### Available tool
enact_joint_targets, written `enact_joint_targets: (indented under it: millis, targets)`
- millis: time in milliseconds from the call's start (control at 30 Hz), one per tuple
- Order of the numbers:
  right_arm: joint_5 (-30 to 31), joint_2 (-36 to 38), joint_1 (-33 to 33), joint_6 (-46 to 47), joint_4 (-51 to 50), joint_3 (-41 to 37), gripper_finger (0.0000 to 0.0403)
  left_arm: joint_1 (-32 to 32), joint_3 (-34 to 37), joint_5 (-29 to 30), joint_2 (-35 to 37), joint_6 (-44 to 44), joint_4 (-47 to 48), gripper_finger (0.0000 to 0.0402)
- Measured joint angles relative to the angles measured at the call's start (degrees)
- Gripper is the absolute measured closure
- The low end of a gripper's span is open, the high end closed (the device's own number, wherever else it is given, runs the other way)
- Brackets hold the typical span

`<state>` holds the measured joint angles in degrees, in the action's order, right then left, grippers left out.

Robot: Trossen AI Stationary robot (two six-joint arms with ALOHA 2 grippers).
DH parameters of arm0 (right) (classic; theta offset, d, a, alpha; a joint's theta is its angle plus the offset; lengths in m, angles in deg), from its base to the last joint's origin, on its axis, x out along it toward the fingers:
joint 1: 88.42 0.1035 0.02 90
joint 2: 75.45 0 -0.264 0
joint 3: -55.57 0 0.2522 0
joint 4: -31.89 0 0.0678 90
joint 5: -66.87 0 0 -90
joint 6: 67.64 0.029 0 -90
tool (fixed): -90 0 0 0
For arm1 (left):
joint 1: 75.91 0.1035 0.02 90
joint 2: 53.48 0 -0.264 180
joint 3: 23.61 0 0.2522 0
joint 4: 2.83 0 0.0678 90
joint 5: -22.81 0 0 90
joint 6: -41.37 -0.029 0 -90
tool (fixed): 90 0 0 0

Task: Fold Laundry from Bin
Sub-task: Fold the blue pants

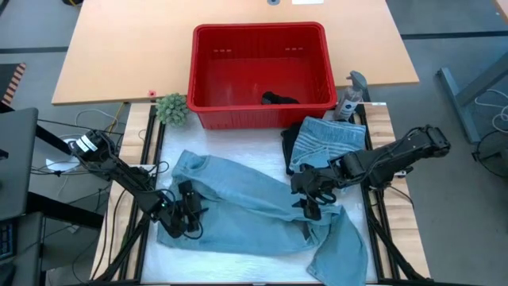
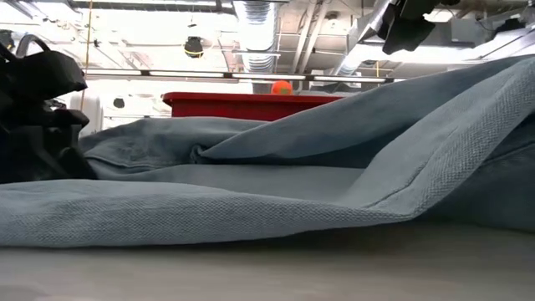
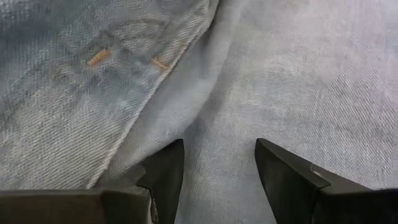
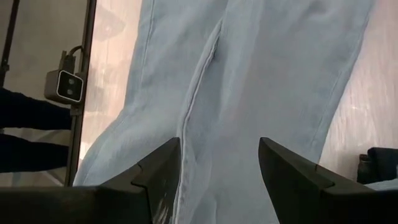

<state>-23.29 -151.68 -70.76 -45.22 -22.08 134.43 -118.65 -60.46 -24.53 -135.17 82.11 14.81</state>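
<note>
A pair of light blue jeans (image 1: 254, 210) lies spread across the white table top, with its waist end toward the table's left and a leg folded over at the near right. My left gripper (image 1: 186, 213) is open, low at the waist end, close to a stitched pocket seam (image 3: 99, 57). My right gripper (image 1: 308, 199) is open and raised above the jeans' legs (image 4: 249, 74), clear of them. The red bin (image 1: 258, 28) stands at the far side with a black garment (image 1: 279, 99) lying on its floor. My left gripper (image 3: 219, 146) slants down at the jeans (image 3: 280, 74) near the waist end, with flat denim showing between its open fingers. Whether the fingertips touch the cloth I cannot tell.
A folded stack, denim on black cloth (image 1: 325, 139), lies in front of the bin's right near corner. A spray bottle (image 1: 352, 95) stands beside it. A small green plant (image 1: 171, 109) sits at the bin's left near corner. A small camera (image 4: 68, 86) sits at the table's edge.
</note>
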Motion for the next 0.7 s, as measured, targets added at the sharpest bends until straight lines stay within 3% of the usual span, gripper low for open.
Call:
enact_joint_targets:
  millis: [133, 233, 567, 700]
  targets:
    - [0.0, 0.0, -0.3, 0.5, 0.0, 0.0, 0.0163, 0.0, 0.0, -0.4, 0.0, 2.7, -0.4, 0.0212]
    - [-1.2, 0.0, -0.6, 3.7, 0.2, 0.0, 0.0163, 0.5, 0.0, 3.7, 0.0, 6.6, -1.6, 0.0212]
    - [-3.6, 0.0, 0.4, 7.0, 6.1, 0.0, 0.0163, 2.3, -0.1, 3.8, 0.0, 31.9, -16.3, 0.0212]
    - [-3.4, 0.0, 1.2, 7.1, 6.1, 0.0, 0.0163, 2.4, -0.1, -2.5, 0.0, 38.9, -18.2, 0.0212]
